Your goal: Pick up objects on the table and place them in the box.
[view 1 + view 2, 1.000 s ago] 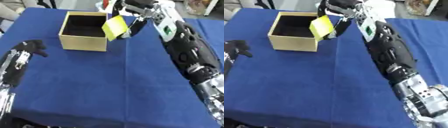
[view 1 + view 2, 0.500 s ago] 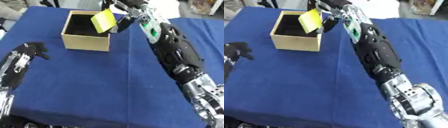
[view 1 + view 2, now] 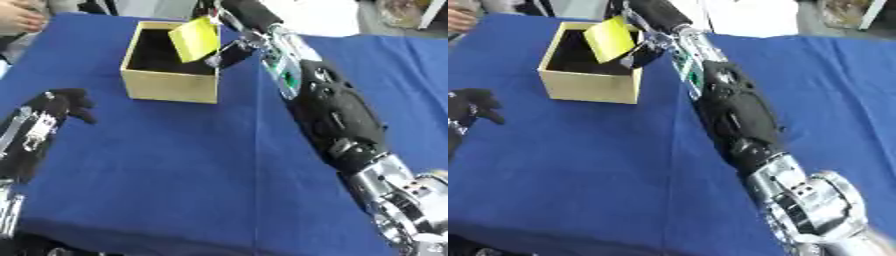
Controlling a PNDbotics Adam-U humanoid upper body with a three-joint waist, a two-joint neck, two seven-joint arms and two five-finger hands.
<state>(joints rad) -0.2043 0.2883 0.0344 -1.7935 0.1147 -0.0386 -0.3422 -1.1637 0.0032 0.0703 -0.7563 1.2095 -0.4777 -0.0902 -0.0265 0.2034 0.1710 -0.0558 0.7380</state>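
A yellow object (image 3: 194,39) hangs tilted over the right part of the open tan box (image 3: 166,85), partly above its dark inside. My right hand (image 3: 229,51) is shut on it, pinching its right edge, with the arm stretched from the lower right across the blue table (image 3: 175,170). My left hand (image 3: 61,102) hovers at the left, fingers curled, holding nothing, well short of the box.
A person's hand (image 3: 22,17) shows at the far left corner beyond the box, touching nothing. Blue cloth covers the whole table; its front edge runs along the bottom of the view.
My right hand has carried the yellow object leftward, from beside the box's right wall to over its opening. The left hand stayed put; the camera shifted slightly.
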